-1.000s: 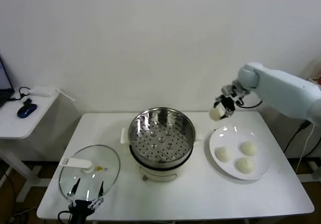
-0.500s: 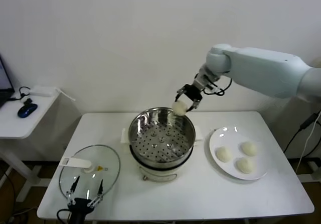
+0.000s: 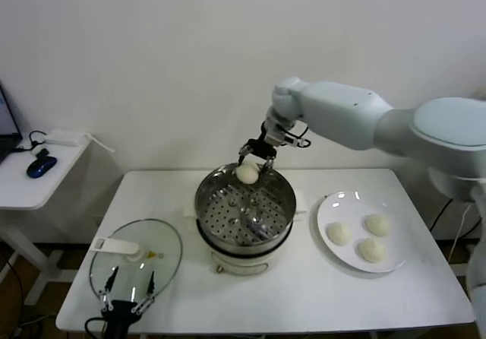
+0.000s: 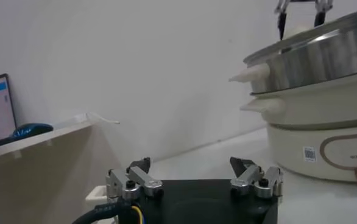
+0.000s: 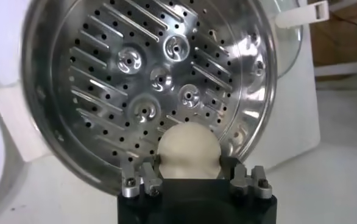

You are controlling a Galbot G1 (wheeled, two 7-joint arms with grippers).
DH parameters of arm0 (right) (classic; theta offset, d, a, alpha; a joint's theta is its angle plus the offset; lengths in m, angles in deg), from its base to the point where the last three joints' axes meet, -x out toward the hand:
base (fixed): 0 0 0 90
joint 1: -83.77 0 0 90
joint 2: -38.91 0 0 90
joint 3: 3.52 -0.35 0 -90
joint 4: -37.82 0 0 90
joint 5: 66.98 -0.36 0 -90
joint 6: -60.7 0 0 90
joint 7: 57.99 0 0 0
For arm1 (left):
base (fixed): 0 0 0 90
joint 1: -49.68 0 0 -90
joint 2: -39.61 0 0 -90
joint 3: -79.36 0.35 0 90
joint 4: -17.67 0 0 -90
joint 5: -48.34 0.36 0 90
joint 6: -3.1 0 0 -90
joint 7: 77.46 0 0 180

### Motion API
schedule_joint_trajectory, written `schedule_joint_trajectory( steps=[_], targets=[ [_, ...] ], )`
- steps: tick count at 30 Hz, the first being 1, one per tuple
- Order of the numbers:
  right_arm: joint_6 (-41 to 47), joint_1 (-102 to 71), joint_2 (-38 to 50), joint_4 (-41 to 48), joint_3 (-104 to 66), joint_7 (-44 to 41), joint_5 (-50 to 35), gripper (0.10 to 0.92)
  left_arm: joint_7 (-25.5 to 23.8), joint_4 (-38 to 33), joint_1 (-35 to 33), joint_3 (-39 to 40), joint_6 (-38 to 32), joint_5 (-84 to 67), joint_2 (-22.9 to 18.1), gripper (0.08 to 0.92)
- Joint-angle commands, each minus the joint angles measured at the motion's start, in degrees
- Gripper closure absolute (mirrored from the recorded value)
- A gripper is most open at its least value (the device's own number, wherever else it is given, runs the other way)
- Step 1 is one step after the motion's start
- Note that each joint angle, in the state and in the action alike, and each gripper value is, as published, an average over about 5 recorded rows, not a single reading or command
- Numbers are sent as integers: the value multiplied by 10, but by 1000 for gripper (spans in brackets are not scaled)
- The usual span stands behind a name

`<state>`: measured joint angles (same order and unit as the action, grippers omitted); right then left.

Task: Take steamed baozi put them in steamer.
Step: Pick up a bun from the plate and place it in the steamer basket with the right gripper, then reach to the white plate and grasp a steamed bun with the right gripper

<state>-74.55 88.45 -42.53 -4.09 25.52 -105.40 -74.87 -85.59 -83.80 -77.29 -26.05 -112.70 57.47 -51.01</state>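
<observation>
My right gripper (image 3: 254, 157) is shut on one off-white baozi (image 3: 247, 172) and holds it over the far rim of the steamer (image 3: 244, 204), a shiny steel pot with a perforated tray on a white base. In the right wrist view the baozi (image 5: 188, 150) sits between the fingers above the empty perforated tray (image 5: 148, 85). Three more baozi (image 3: 358, 237) lie on the white plate (image 3: 396, 258) to the right of the steamer. My left gripper (image 3: 129, 302) is open and parked low at the front left, by the lid.
A round glass lid (image 3: 137, 257) with a white handle lies on the table left of the steamer. A side table (image 3: 30, 173) with a blue mouse stands at far left. The steamer's side (image 4: 315, 91) shows in the left wrist view.
My right gripper has carried the baozi leftward from above the plate to over the steamer's far rim. The left arm has not moved.
</observation>
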Motion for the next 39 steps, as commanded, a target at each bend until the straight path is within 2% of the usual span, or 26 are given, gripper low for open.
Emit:
schedule_joint_trajectory(
  steps=[1, 10, 20, 23, 26, 28, 30, 33, 39],
  targets=[
    [-48, -49, -54, 86, -2, 10, 28, 364, 1, 3, 2, -1, -1, 3, -1, 177],
    [-48, -48, -55, 84, -1, 10, 27, 361, 1, 5, 6, 1, -2, 6, -2, 177],
    [-48, -14, -41, 57, 12, 25, -3, 214, 1, 2, 6, 3, -1, 8, -3, 177],
    [-48, 31, -18, 16, 57, 15, -58, 203, 1, 1, 4, 3, -1, 11, -2, 177],
    [-36, 93, 23, -52, 128, -3, -167, 203, 1, -1, 1, 4, -1, 12, -2, 177],
    [10, 134, 56, -105, 173, -5, -235, 202, 1, -2, -2, 4, 1, 12, -2, 177],
    [118, 179, 95, -167, 217, 9, -277, 202, 1, -3, -5, 5, 4, 10, -2, 177],
    [271, 226, 153, -237, 261, 29, -297, 203, 1, -4, -9, 7, 5, 10, -1, 177],
    [450, 267, 229, -318, 325, 23, -298, 203, 1, -8, -13, 12, 4, 14, 0, 177]
  ],
)
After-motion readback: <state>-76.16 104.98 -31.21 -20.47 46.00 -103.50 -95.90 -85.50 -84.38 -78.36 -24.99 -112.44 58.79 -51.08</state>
